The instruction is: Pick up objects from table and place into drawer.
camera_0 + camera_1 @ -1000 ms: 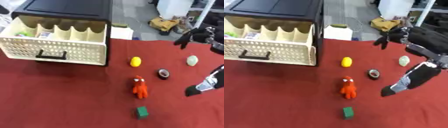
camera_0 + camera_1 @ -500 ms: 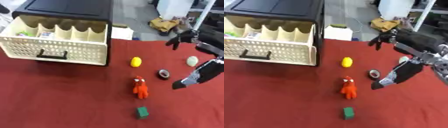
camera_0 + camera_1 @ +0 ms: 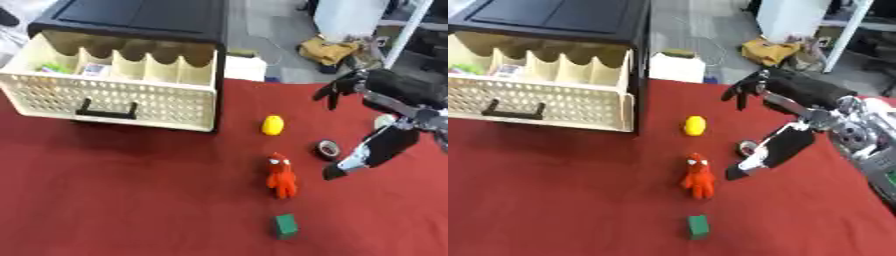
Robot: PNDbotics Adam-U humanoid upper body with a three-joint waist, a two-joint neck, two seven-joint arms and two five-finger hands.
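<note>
Red figure [image 3: 281, 174] lies lengthwise, head toward drawer [image 3: 114, 97].

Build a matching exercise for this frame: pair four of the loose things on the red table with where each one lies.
Things:
1. yellow object
2. orange figure
3. green block
4. dark ring

Places:
A. nearest the camera, at the bottom of the row
B. closest to the open drawer
C. right of the row, beside the robot's right arm
D. between the yellow object and the green block

Pairs: 1-B, 2-D, 3-A, 4-C
</note>
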